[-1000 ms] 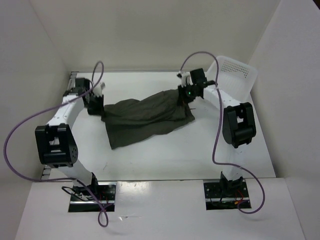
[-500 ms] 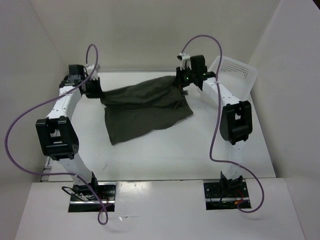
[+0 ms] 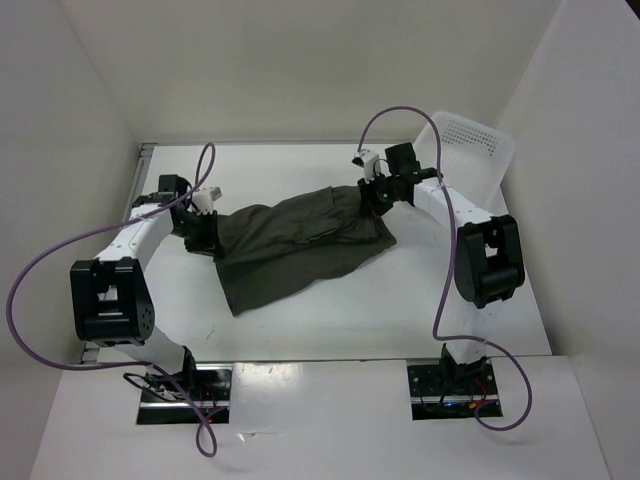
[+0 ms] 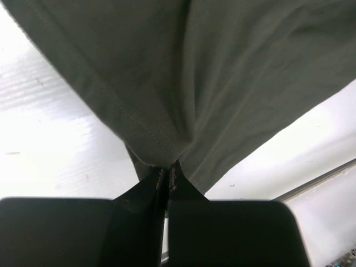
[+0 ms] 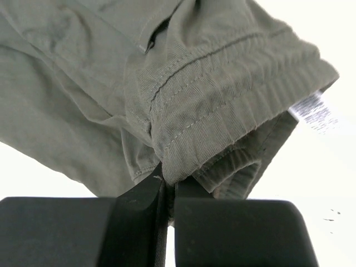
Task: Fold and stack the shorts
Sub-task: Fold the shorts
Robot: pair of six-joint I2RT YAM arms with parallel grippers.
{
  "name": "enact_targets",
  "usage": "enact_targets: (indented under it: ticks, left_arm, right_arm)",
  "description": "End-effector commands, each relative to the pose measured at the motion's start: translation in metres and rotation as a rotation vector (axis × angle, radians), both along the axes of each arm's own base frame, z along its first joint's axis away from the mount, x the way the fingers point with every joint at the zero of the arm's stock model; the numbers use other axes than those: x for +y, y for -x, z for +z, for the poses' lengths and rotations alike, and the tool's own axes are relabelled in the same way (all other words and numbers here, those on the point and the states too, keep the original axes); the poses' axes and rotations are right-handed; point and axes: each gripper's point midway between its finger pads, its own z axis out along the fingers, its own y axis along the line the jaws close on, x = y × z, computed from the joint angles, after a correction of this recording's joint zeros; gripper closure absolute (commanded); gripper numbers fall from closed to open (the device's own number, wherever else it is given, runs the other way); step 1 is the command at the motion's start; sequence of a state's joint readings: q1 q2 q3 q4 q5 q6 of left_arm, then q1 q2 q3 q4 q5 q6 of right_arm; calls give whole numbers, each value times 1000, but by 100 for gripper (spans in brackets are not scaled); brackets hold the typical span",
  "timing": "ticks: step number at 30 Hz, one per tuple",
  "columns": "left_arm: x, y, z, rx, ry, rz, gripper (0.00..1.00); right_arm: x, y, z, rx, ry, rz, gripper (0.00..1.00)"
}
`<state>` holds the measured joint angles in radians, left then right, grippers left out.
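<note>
I am looking down on a flat white tabletop (image 3: 330, 320) boxed in by plain off-white panels: a back wall (image 3: 300, 70), a left wall (image 3: 50, 150) and a right wall (image 3: 590, 150). A white perforated plastic basket (image 3: 470, 150) sits tilted at the table's far right corner. A white board (image 3: 320, 430) spans the near edge. The light is even and soft, with only faint shadows.

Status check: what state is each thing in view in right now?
Dark olive-green fabric shorts: unfolded, held stretched between both grippers.
Left gripper: shut on the shorts' hem.
Right gripper: shut on the shorts' waistband.
White perforated plastic basket: tilted, at far right.
</note>
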<state>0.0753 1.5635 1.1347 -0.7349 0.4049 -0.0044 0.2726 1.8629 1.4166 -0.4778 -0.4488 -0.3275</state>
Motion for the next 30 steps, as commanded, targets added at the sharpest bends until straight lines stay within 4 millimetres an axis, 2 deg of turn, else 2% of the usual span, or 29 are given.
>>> enact_targets:
  ticks: [1, 4, 5, 7, 9, 10, 11, 12, 13, 14, 15, 16, 17, 21, 24, 30]
  left_arm:
    - [16, 2, -2, 31, -19, 44, 100]
    - [23, -16, 30, -21, 24, 67, 100]
    - [21, -18, 39, -29, 37, 62, 100]
    - [10, -12, 59, -11, 96, 43, 100]
    - [1, 6, 61, 49, 113, 26, 100]
    - [-4, 16, 57, 80, 116, 14, 100]
    - [-10, 37, 36, 168, 93, -4, 100]
    - [-13, 50, 27, 204, 80, -15, 100]
    - [-15, 62, 15, 250, 67, -24, 100]
    - [-13, 73, 2, 288, 31, -31, 100]
    - [-18, 94, -16, 354, 10, -57, 100]
    - [-18, 102, -25, 386, -6, -67, 100]
    - [-19, 108, -29, 405, -17, -78, 100]
    - [-23, 123, -37, 464, -39, -113, 99]
    - [-21, 126, -45, 475, -67, -120, 98]
    - [-22, 113, -49, 415, -78, -126, 99]
  right_arm:
    - [3, 1, 30, -73, 0, 57, 100]
    - [-2, -6, 56, -94, -51, 56, 100]
    - [-1, 0, 60, -84, -63, 67, 100]
    - [-4, 10, 62, -89, -44, 109, 100]
    - [-7, 24, 57, -82, -25, 148, 100]
    - [-12, 40, 36, -19, -4, 165, 100]
    - [-15, 48, 30, -11, 10, 185, 100]
    - [-21, 52, 23, -28, 51, 211, 100]
    - [-33, 64, 0, 18, 109, 201, 100]
    - [-39, 69, -11, 31, 142, 208, 100]
    - [-45, 73, -16, 30, 171, 218, 100]
    - [-53, 80, -29, 47, 215, 228, 100]
    - [-54, 83, -32, 52, 220, 237, 100]
    - [-60, 85, -36, 42, 251, 242, 100]
    - [-67, 93, -48, 55, 279, 242, 100]
    - [-77, 89, -46, 10, 335, 219, 100]
